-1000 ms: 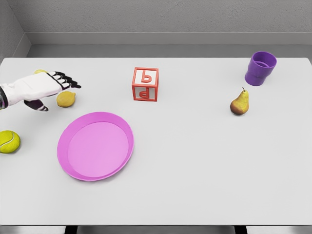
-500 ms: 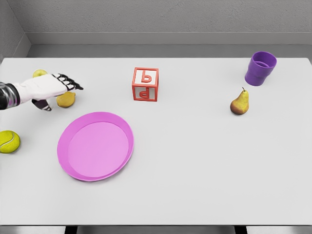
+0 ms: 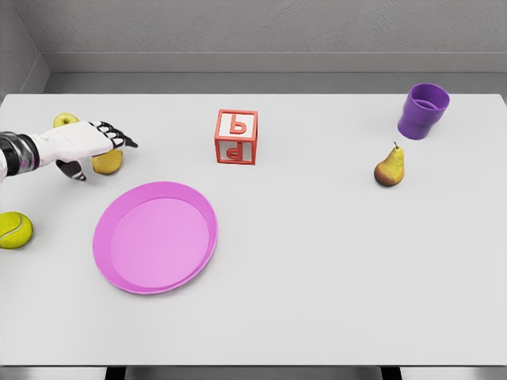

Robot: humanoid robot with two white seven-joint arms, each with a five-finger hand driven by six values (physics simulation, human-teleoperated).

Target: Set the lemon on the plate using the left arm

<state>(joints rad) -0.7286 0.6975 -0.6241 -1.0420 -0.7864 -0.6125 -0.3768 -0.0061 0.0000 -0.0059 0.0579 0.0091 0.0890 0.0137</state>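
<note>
Table: a white table against a grey wall.
Left hand: the left hand reaches in from the left edge, fingers extended and loose (nothing grasped).
Lemon: the lemon lies partly under that hand, just beyond the plate.
Plate: the pink plate sits bare.
Others: a letter block, pear, purple cup, tennis ball.

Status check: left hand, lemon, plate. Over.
Left hand over lemon, fingers extended, no grasp. Lemon on table, off pink plate. Path to plate unobstructed. Right arm out of view.
</note>
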